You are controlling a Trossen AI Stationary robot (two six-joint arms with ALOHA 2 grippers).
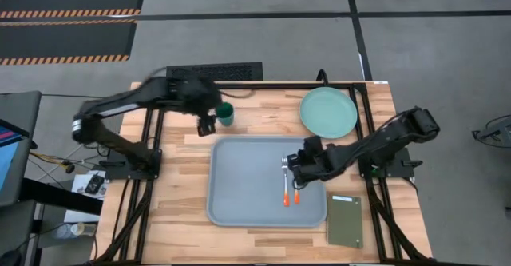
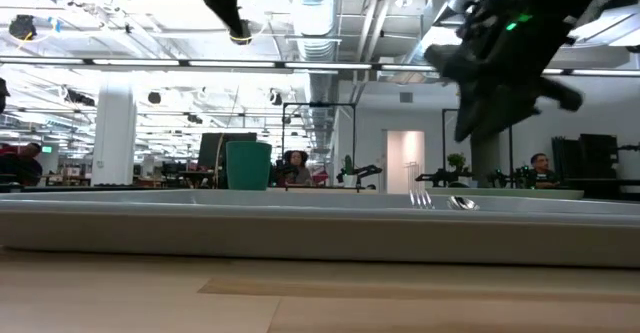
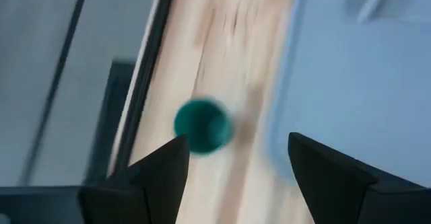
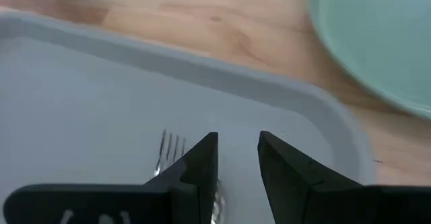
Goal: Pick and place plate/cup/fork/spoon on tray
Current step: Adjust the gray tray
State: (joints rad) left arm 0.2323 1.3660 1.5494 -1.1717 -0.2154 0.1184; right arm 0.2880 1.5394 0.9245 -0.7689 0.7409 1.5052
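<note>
The grey-blue tray (image 1: pixel 239 194) lies mid-table. The fork (image 1: pixel 284 188) and the spoon (image 1: pixel 296 192) lie side by side on its right part, orange handles toward the near edge; the fork's tines (image 4: pixel 172 146) show in the right wrist view. My right gripper (image 1: pixel 294 167) (image 4: pixel 238 150) hovers over their metal heads, open with a narrow gap and nothing between the fingers. The dark green cup (image 1: pixel 226 114) (image 2: pixel 248 165) stands upright on the wood beyond the tray's far left corner. My left gripper (image 1: pixel 207 125) (image 3: pixel 236 157) hangs open above and just left of it. The mint plate (image 1: pixel 328 112) lies flat at the far right.
A dark olive slab (image 1: pixel 345 220) lies on the table right of the tray's near right corner. A black grille (image 1: pixel 214 71) sits at the table's far edge behind the cup. Bare wood (image 1: pixel 172 210) stretches left of the tray.
</note>
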